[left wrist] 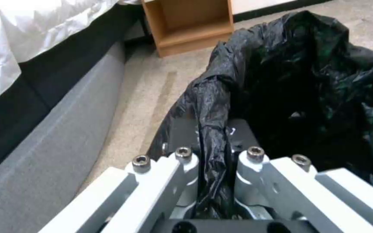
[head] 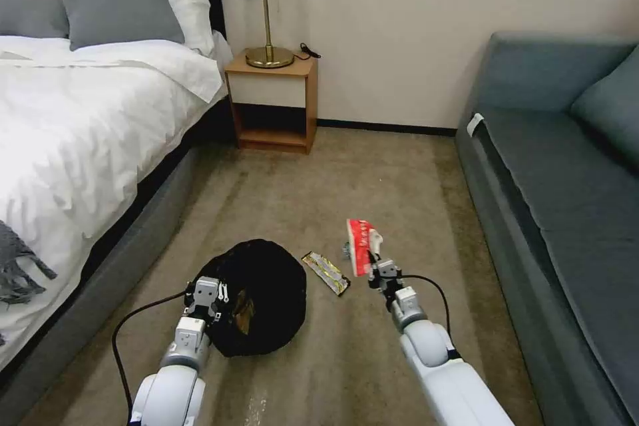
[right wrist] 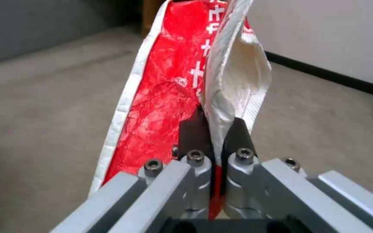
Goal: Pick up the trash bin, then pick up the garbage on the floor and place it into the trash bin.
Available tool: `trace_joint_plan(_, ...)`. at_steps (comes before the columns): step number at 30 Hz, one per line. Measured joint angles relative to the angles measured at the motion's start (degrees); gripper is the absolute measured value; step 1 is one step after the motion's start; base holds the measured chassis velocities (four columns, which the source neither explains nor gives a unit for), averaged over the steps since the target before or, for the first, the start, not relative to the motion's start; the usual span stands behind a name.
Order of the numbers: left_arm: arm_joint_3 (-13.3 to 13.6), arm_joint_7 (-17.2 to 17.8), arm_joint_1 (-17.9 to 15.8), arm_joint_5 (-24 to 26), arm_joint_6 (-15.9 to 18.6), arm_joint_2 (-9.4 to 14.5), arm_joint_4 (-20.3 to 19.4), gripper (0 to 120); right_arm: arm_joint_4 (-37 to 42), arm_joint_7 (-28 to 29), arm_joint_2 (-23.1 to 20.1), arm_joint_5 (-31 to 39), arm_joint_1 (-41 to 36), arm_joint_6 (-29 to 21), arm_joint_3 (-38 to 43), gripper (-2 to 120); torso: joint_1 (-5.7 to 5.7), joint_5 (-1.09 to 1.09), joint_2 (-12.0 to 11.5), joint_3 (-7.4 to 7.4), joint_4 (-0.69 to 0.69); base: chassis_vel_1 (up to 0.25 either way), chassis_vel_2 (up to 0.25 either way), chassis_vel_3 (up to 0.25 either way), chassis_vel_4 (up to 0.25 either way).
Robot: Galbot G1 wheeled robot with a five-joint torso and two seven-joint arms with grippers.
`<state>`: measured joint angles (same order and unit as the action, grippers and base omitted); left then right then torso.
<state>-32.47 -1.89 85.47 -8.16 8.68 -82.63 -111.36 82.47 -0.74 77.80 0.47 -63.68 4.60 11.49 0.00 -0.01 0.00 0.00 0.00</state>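
the left gripper is clamped on the left rim of the trash bin, its two dark pads pinching a fold of the crinkly black bag between them. in the left wrist view the same gripper shows that fold of plastic squeezed tight in the narrow gap, with the bin's dark mouth opening just beyond the fingertips. a bit of tan litter sits inside the bin, just past the left gripper.

the right gripper is closed on the red-and-white wrapper, which stands up from its fingertips and leans a little toward the bin side. the right wrist view shows the gripper with its black pads pressed together on the wrapper's lower white edge; the red face runs along one side of the pads and the white crumpled face folds over the other.

between the two grippers, on the floor, lies the long yellow-black snack wrapper, just beside the bin's rim and near the right gripper's tip. a small greenish scrap peeks out behind the held wrapper; what it is cannot be told.

beyond both grippers, a wooden nightstand with a brass lamp stands against the wall. a bed runs along the left gripper's outer side and a grey-blue sofa along the right gripper's outer side.
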Motion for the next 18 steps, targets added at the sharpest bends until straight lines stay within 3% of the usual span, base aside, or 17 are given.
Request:
trace_joint_plan(2,-0.02,-0.02,0.24,0.01,0.0,-0.1,-0.04,5,5.81,0.4,-0.19,0.66,-2.7,-2.43,-3.22,0,0.0,0.01,0.0,0.0,0.0,0.0,0.0,0.0,0.0)
trace_joint_plan(10,-0.06,0.0,0.47,-0.08,-0.25,-0.29,0.05,5,14.84,0.77,-0.45,-0.54,-8.5,-5.22,-9.07,0,0.0,0.0,0.0,0.0,0.0,0.0,0.0,0.0,0.0)
trace_joint_plan(18,0.11,0.09,0.66,-0.2,-0.56,-0.56,0.09,5,15.81,0.83,0.1,-4.41,-11.39,-5.54,-13.6,0,0.0,0.0,0.01,-0.01,0.0,0.0,0.0,0.0,0.0)
